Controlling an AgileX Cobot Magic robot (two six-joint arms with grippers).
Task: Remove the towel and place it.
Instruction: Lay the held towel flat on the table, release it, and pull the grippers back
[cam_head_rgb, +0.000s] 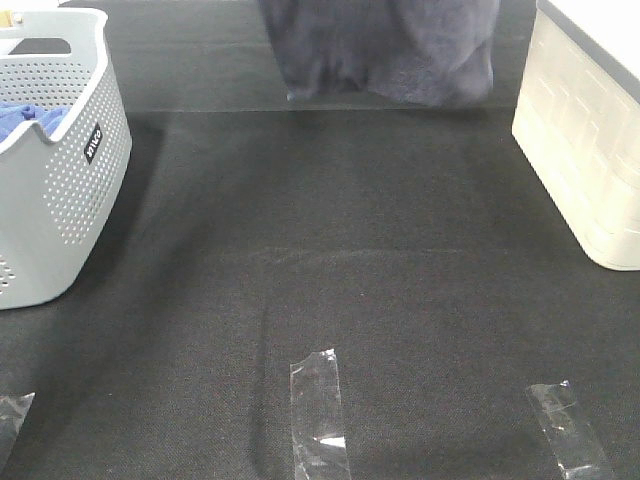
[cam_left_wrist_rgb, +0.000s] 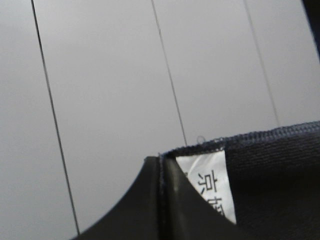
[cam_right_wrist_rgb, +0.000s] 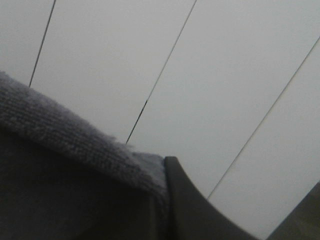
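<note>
The towel (cam_head_rgb: 385, 50) is a greyish-lavender terry cloth hanging at the top middle of the exterior high view, its lower edge just above the black table. Neither gripper shows in that view. In the left wrist view my left gripper (cam_left_wrist_rgb: 161, 200) is shut on the towel's hemmed edge (cam_left_wrist_rgb: 270, 170), next to a white care label (cam_left_wrist_rgb: 207, 187). In the right wrist view my right gripper (cam_right_wrist_rgb: 167, 200) is shut on another edge of the towel (cam_right_wrist_rgb: 65, 135). Both wrist cameras face a pale panelled wall.
A grey perforated basket (cam_head_rgb: 60, 180) stands at the left with a bright blue cloth (cam_head_rgb: 25, 118) inside. A cream bin (cam_head_rgb: 585, 140) stands at the right. Clear tape strips (cam_head_rgb: 318, 415) lie on the black table (cam_head_rgb: 330, 250) near the front.
</note>
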